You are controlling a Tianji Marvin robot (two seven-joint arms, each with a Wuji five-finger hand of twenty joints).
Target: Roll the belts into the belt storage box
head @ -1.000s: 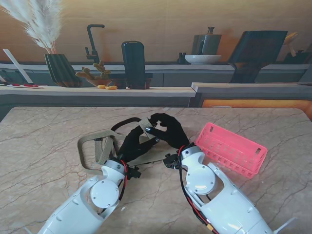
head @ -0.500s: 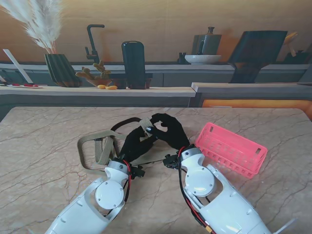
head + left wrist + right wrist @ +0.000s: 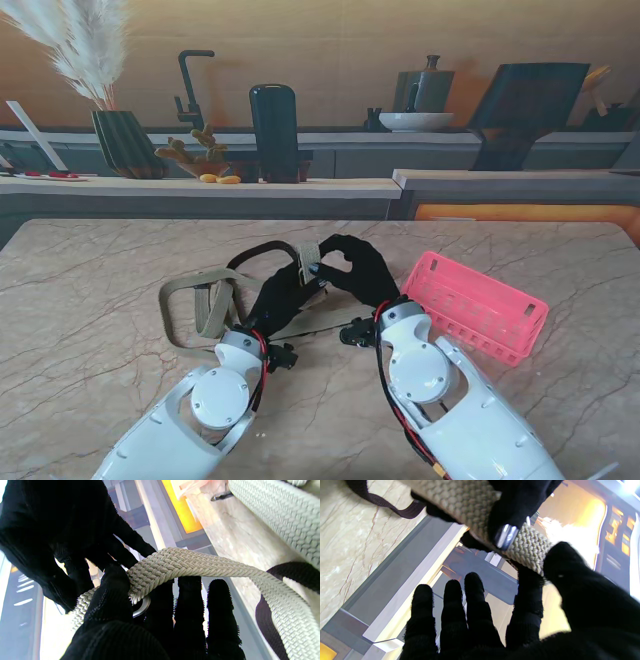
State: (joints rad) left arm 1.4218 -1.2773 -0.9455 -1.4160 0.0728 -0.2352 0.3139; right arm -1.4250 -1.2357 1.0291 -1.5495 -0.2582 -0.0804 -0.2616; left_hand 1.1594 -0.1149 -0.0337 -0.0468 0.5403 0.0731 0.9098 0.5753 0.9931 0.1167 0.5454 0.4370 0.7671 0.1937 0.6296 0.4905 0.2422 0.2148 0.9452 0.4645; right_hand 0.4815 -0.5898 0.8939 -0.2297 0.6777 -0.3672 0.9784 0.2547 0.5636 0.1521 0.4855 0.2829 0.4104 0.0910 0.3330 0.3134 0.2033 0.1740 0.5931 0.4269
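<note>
Two robot hands meet mid-worktop (image 3: 120, 260): left robot hand (image 3: 280, 292) and right robot hand (image 3: 352, 268) both clamped on the raised end of the tan belt (image 3: 308, 262); pink storage box (image 3: 474, 305) sits toward the right edge

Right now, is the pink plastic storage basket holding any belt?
Empty: the pink plastic storage basket shows bare mesh; the beige woven belt is between both hands.
</note>
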